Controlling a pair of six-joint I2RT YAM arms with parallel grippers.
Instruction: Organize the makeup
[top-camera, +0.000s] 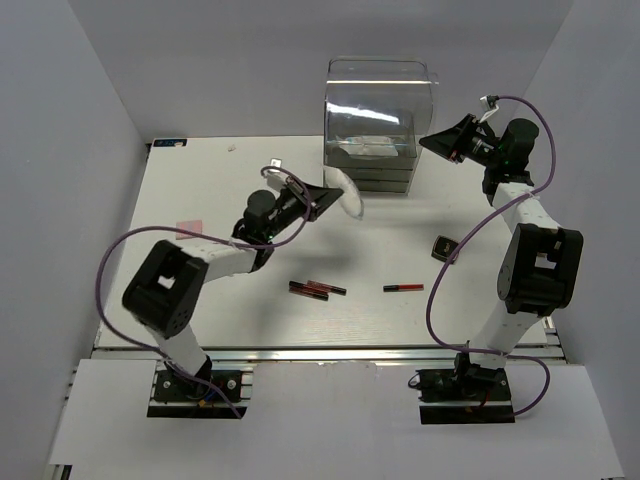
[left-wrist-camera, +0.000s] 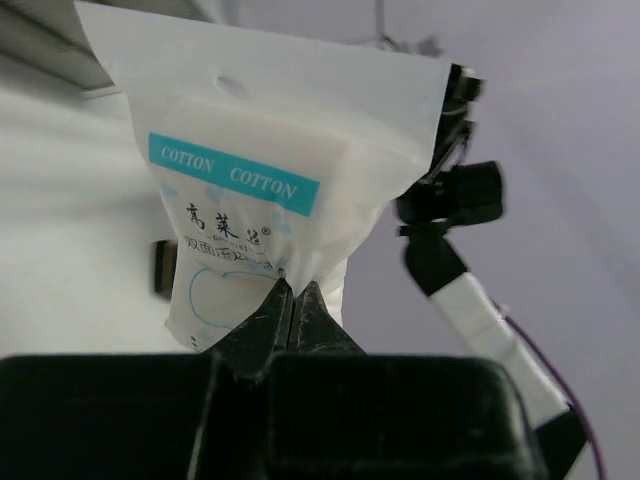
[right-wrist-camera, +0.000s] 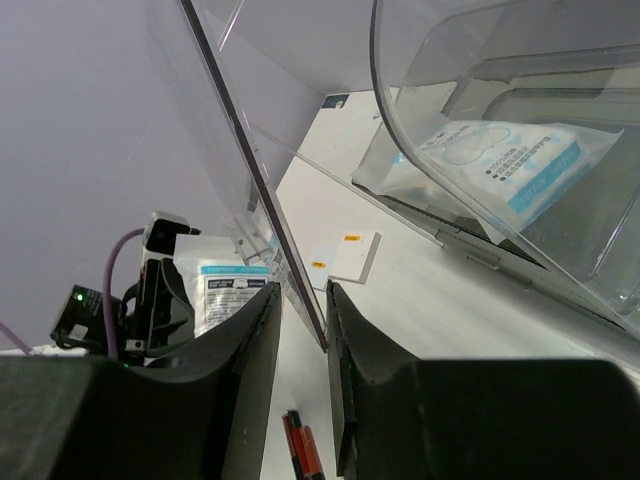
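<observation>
My left gripper (top-camera: 330, 191) (left-wrist-camera: 290, 296) is shut on the lower edge of a white-blue crinkly cotton packet (top-camera: 347, 196) (left-wrist-camera: 262, 190), held in the air in front of the left part of the clear acrylic box (top-camera: 378, 140). My right gripper (top-camera: 433, 140) (right-wrist-camera: 302, 310) grips the edge of the box's raised clear lid (right-wrist-camera: 240, 130). Another packet (right-wrist-camera: 520, 165) lies inside the box. Two red-and-black sticks (top-camera: 311, 289) and a third one (top-camera: 403, 287) lie on the table. A black compact (top-camera: 443, 246) sits at the right and a pink square (top-camera: 189, 229) at the left. White flat squares (right-wrist-camera: 347, 258) lie by the box.
The box has stacked drawers under its open top (top-camera: 385, 180). The white table ends at a metal rail (top-camera: 330, 352) at the near side. Grey walls stand close on the left, right and back. The right arm (left-wrist-camera: 450, 200) shows beyond the held packet.
</observation>
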